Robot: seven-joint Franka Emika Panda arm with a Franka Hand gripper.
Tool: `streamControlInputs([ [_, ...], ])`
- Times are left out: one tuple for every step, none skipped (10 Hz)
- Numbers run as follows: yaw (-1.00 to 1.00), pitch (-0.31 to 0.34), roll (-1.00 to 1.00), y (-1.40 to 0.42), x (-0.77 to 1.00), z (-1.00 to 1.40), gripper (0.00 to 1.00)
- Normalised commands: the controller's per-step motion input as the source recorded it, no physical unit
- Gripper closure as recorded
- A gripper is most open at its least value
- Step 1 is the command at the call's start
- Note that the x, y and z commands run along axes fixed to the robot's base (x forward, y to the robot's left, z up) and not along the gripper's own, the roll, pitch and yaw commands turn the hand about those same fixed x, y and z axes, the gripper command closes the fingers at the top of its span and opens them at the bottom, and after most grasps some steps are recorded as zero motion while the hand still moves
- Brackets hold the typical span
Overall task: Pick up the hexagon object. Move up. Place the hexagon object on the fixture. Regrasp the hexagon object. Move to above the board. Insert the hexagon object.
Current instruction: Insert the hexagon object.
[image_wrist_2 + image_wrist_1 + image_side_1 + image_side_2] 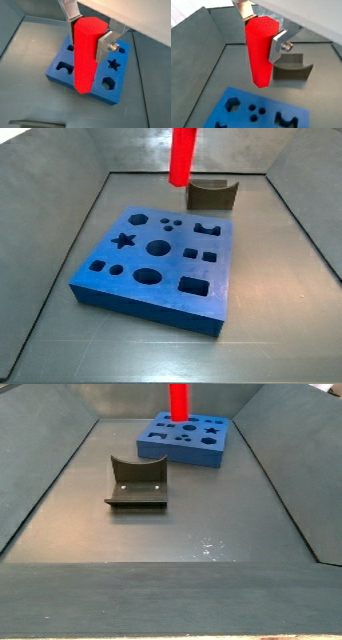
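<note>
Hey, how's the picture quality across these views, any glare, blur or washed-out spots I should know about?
In both wrist views the red bar held in the gripper is so saturated that its faces nearly merge, and a pale housing above is washed out. In a side view the blue board is evenly lit, with soft sheen on the metal floor. In a side view small bright specks glint on the floor before the fixture.

Both wrist views look down past the claw (263, 31) — both side views face the board (154, 258) from opposite ends.

Enclosure floor (80, 534): flat, grey metal with a soft sheen.
Side walls (54, 248): grey panels sloping outward from the floor.
Pale specks (207, 544): scattered on the floor.
</note>
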Motion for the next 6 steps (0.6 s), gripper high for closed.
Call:
streamControlInputs([
  [-0.18, -0.104, -0.44, -0.09, -0.81, -0.19, 1.0],
  [0.0, -0.056, -0.36, -0.17, -0.95, -0.33, 1.0],
  [0.0, -0.016, 0.0, 0.0, -0.01, 0.0, 1.0],
  [0.0, -0.001, -0.04, 0.0, -0.01, -0.08, 1.0],
  [-0.21, 0.037, -0.37, -0.05, -0.7, -0.4, 1.0],
  [-0.14, 0.017, -0.34, -0.05, -0.84, -0.47, 1.0],
])
